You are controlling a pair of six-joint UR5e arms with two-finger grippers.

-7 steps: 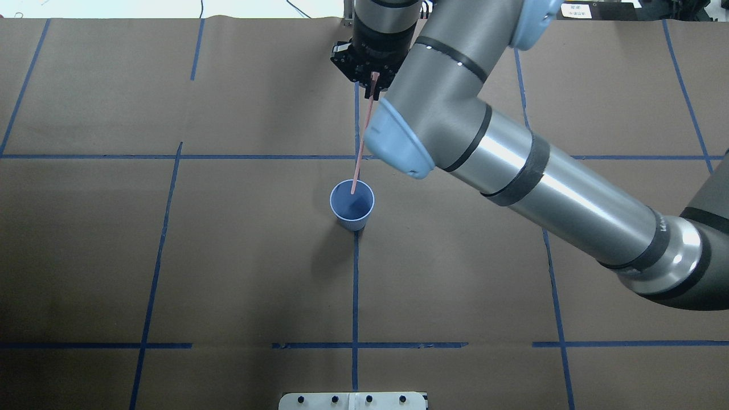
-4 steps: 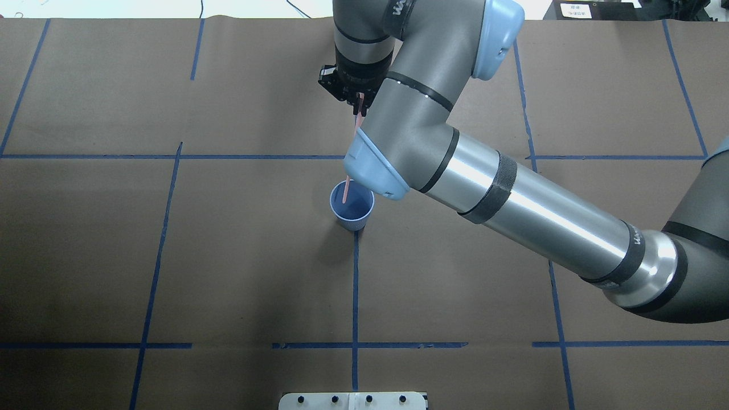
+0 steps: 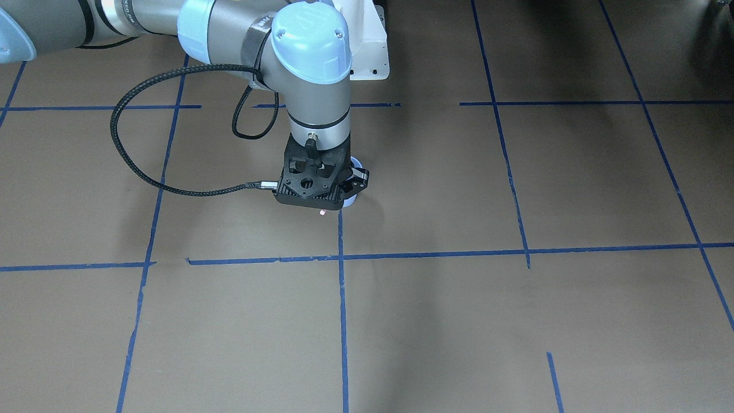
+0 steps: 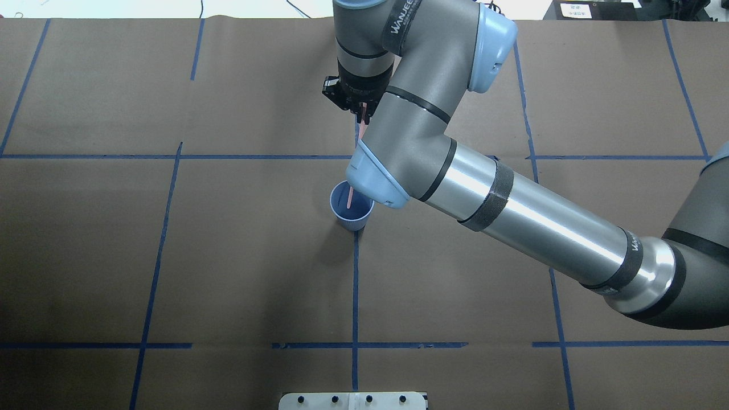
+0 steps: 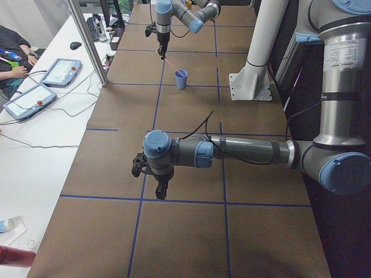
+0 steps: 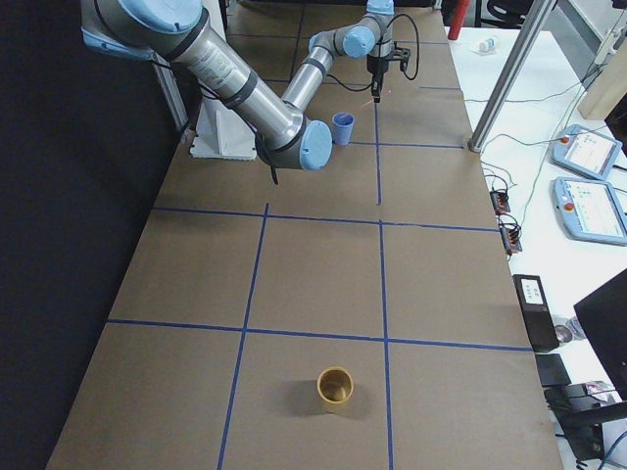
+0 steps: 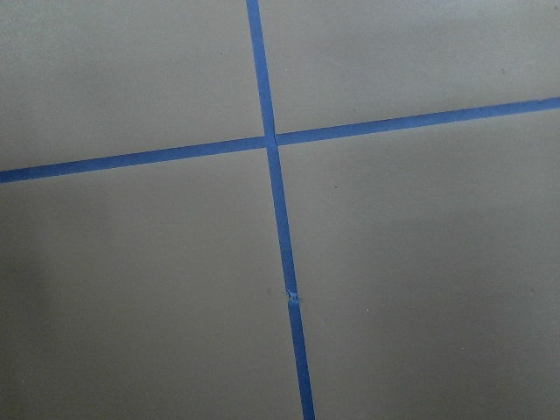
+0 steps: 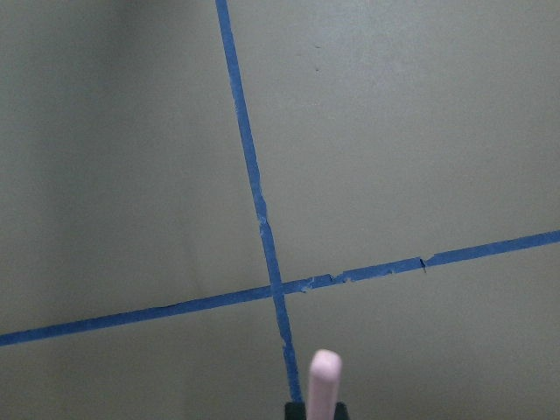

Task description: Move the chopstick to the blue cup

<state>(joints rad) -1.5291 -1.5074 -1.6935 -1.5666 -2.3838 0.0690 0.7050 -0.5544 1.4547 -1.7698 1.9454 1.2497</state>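
The blue cup (image 4: 356,212) stands upright at the table's middle, on a tape line; it also shows in the exterior left view (image 5: 181,79) and the exterior right view (image 6: 341,128). My right gripper (image 4: 361,115) is shut on the pink chopstick (image 4: 349,197), which slants down from the gripper with its lower end inside the cup's mouth. The right elbow hides the stick's middle and the cup's far rim. In the right wrist view the stick's end (image 8: 322,381) shows. My left gripper (image 5: 161,188) hangs over bare table far from the cup; I cannot tell whether it is open.
A tan cup (image 6: 336,389) stands alone near the table's end in the exterior right view. A black cable (image 3: 137,166) loops beside the right wrist. A white base plate (image 4: 353,401) lies at the near edge. A side table with tablets (image 5: 35,95) stands beyond a metal post (image 5: 87,40).
The right gripper has moved left and down with the chopstick. The stick's lower end went from the cup's far rim into the cup. The right elbow now covers part of the rim.
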